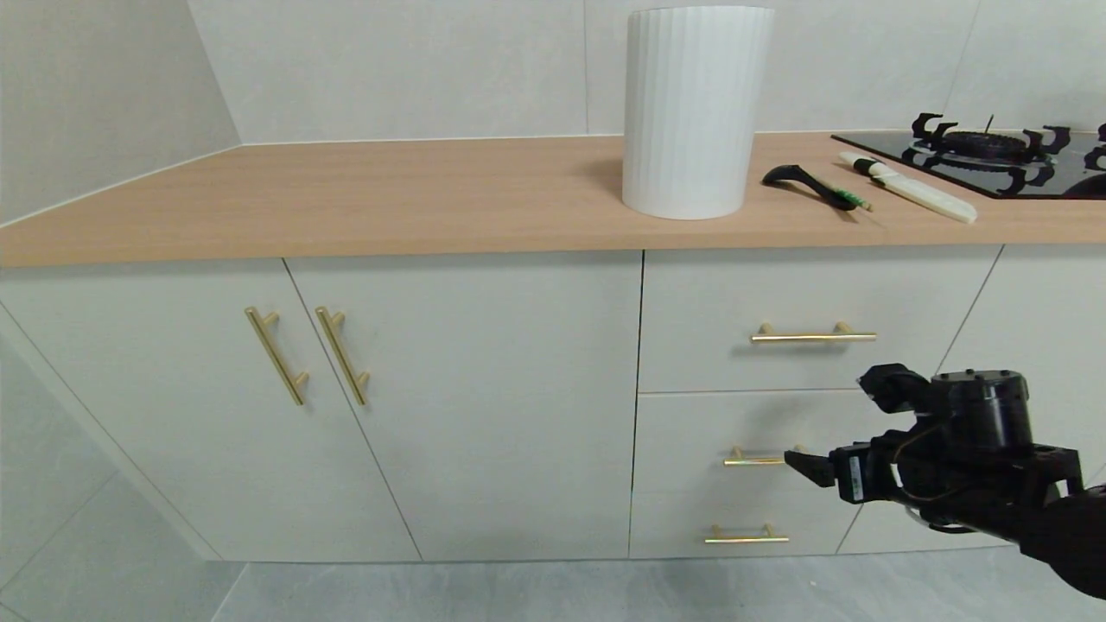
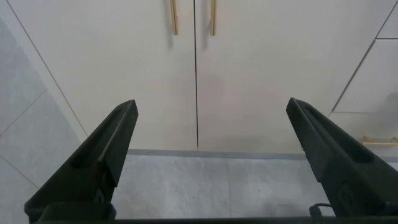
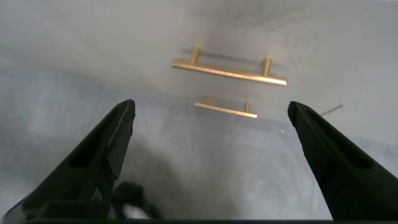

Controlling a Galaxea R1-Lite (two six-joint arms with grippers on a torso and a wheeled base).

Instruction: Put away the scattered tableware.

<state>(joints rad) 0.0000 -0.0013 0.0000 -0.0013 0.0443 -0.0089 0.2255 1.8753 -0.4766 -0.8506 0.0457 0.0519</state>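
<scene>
White ribbed container (image 1: 696,112), tan woodgrain counter (image 1: 389,190), gold handles (image 1: 812,336) on pale grey cabinets (image 1: 484,389), black right gripper (image 1: 835,425).

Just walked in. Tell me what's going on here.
The robot faces a kitchen counter and holds nothing. Its right gripper, open, is low in front of the stack of drawers, close to the middle drawer handle. The left gripper, also open, faces the cabinet doors near the floor. A black utensil and a long white utensil lie on the counter between the tall white ribbed container and the hob.
</scene>
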